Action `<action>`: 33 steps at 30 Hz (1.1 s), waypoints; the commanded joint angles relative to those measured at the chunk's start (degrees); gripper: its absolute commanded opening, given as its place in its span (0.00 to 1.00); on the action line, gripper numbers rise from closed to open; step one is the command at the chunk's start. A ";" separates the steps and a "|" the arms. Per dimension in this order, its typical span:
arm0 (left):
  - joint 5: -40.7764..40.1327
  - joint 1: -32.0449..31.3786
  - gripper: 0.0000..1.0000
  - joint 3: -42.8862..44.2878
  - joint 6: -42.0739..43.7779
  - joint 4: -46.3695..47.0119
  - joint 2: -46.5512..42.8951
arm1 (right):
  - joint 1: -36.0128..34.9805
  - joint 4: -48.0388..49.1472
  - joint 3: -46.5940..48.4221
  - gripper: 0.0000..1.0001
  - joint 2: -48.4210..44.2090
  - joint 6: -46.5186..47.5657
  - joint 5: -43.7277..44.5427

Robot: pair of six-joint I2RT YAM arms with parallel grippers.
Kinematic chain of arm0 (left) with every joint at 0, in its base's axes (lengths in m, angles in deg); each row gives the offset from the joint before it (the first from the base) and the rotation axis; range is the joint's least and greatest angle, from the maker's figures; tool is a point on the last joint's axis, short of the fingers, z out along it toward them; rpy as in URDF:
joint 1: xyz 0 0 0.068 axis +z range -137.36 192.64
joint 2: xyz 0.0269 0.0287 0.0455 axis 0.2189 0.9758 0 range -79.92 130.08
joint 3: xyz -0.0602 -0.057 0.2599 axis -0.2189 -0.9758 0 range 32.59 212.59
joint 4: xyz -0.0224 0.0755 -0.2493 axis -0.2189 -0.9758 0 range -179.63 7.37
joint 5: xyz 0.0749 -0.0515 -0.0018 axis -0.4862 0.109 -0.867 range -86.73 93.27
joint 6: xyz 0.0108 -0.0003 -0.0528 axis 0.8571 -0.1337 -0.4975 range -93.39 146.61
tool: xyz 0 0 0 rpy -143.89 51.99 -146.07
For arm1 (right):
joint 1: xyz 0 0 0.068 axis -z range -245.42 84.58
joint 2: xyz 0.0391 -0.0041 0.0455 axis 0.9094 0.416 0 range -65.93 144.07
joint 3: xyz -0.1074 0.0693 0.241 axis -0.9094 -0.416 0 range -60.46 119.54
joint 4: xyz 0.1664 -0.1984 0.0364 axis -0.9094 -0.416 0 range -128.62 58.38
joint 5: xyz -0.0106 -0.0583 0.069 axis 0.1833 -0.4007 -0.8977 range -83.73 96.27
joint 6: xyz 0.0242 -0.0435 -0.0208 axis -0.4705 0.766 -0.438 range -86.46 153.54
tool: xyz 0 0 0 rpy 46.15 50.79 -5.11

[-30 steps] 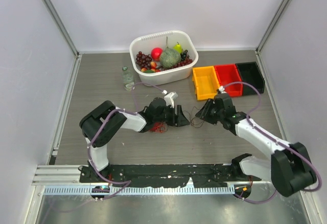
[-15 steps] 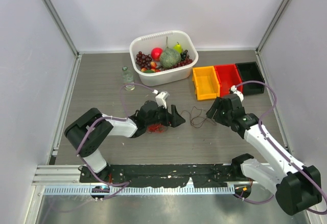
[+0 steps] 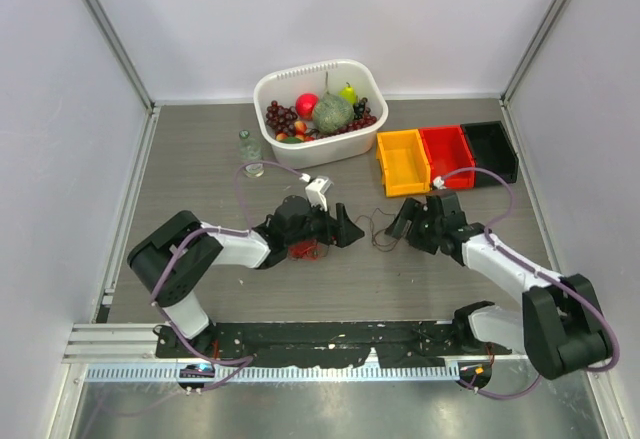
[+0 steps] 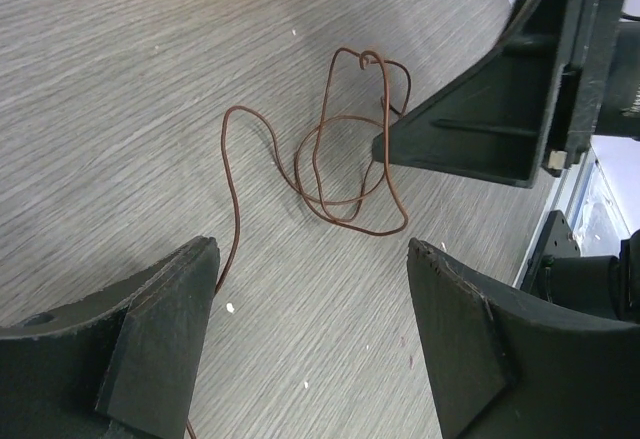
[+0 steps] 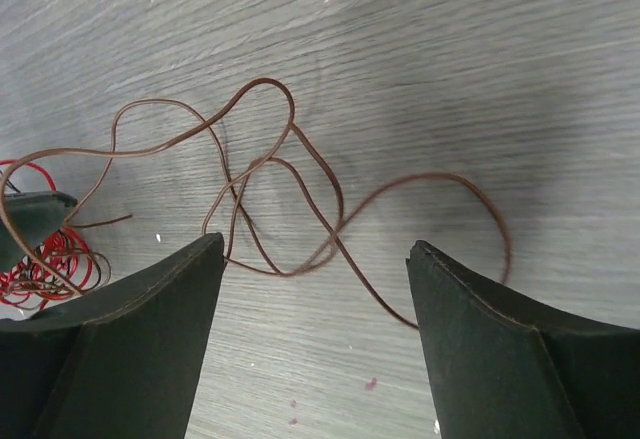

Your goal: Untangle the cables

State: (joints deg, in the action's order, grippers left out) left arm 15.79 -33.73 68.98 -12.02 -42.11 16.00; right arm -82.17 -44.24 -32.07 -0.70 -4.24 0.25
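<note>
Grey tabletop [image 3: 200,159] bore a looped brown wire [image 5: 292,124] near its middle, with a red coil [image 5: 45,259] beside it. Left gripper [image 4: 312,254] and right gripper [image 5: 315,249] gaped empty, seemingly lining up a grasp. Next, I judged, the right gripper had to pinch a strand.

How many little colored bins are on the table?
3, side by side: yellow bin on the left, red bin in the middle, black bin on the right.

In your right wrist view the red coil [image 5: 60,259] runs off the left edge and behind a finger [image 5: 120,349] of the right tool [image 5: 315,247]; from above, the brown wire [image 3: 378,227] is thin but visible.
</note>
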 commanded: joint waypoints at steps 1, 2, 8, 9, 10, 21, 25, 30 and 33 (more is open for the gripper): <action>1.99 0.31 0.80 1.50 -0.48 4.57 1.46 | -0.82 11.30 -0.61 0.82 4.72 0.78 -6.89; 1.99 0.31 0.80 1.41 -0.57 4.66 1.72 | -1.26 12.26 -0.52 0.82 6.03 0.69 -6.81; 3.92 0.31 0.79 2.55 -2.41 5.89 4.18 | -6.61 12.98 5.09 0.82 12.72 -0.45 0.89; 4.44 0.23 0.79 2.55 -2.76 6.59 4.62 | -9.24 10.19 7.11 0.81 14.38 -0.28 2.84; 4.62 0.23 0.79 2.47 -3.03 6.86 4.80 | -10.48 9.20 8.34 0.77 15.18 -0.45 5.82; 3.93 0.31 0.78 0.98 -3.29 8.18 3.75 | -19.37 -4.95 19.69 0.20 29.25 -1.95 27.55; 2.17 0.40 0.78 -0.69 -2.68 8.71 1.73 | -19.37 -3.90 17.33 0.01 25.13 -1.51 26.94; -0.64 0.58 0.80 -3.33 -2.24 10.28 -1.08 | -19.02 -7.05 14.51 0.01 10.22 0.51 28.96; -2.58 0.67 0.82 -5.61 -1.98 12.04 -3.36 | -16.74 -10.05 14.51 0.01 2.81 1.48 30.10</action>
State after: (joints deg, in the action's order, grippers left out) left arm 16.88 -33.38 65.54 -15.17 -36.19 16.88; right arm -101.12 -50.99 -18.35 12.74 -4.48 25.71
